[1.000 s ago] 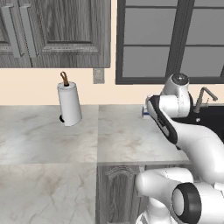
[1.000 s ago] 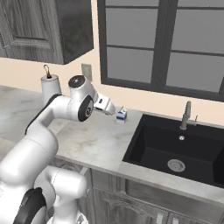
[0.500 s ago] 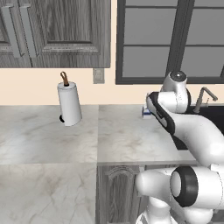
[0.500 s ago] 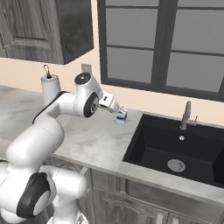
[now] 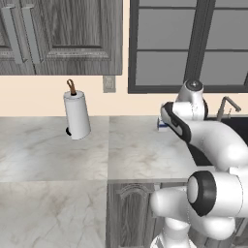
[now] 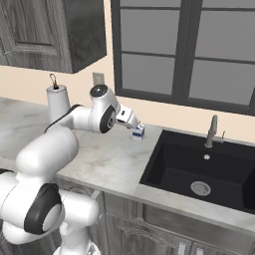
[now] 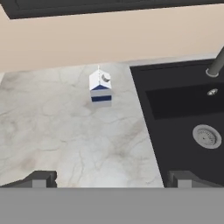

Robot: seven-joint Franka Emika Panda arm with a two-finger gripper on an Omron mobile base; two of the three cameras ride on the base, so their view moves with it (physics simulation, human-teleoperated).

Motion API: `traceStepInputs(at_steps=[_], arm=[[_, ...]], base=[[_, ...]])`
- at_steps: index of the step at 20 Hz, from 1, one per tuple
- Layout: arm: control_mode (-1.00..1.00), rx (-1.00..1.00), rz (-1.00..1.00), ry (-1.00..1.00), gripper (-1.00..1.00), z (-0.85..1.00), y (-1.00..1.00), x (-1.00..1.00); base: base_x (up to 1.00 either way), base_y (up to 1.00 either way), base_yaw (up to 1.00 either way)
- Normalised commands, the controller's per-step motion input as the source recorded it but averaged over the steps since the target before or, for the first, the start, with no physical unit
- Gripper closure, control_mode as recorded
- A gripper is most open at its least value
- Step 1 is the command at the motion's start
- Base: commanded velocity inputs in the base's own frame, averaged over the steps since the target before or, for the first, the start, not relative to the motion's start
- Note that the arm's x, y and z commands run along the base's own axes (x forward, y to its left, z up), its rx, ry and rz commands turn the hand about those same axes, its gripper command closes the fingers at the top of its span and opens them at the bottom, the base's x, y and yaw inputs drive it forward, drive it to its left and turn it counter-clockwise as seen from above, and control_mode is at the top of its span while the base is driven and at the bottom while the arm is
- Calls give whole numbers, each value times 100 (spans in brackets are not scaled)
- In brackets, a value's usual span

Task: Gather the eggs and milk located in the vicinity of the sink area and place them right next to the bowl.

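Milk (image 7: 100, 88) upright on marble counter (image 7: 65, 131) | sink (image 7: 183, 122) beside | wall behind

White-and-blue milk carton (image 7: 100, 89) upright on counter, just left of black sink (image 7: 183, 127)

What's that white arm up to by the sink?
It is reaching for the milk, a small carton standing upright on the counter near the wall, just left of the sink. Its claw is open and holds nothing, some way short of the carton. A paper-towel roll stands further along the counter.
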Motion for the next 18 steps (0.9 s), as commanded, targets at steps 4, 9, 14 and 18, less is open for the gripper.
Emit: traceStepInputs(at_steps=[4, 9, 14, 18], arm=[[-100, 0, 0, 0, -100, -17, 0, 19], [-100, 0, 0, 0, -100, -15, 0, 20], [-100, 0, 0, 0, -100, -13, 0, 18], [-100, 0, 0, 0, -100, -15, 0, 16]], base=[[0, 0, 0], [0, 0, 0], [0, 0, 0], [0, 0, 0]])
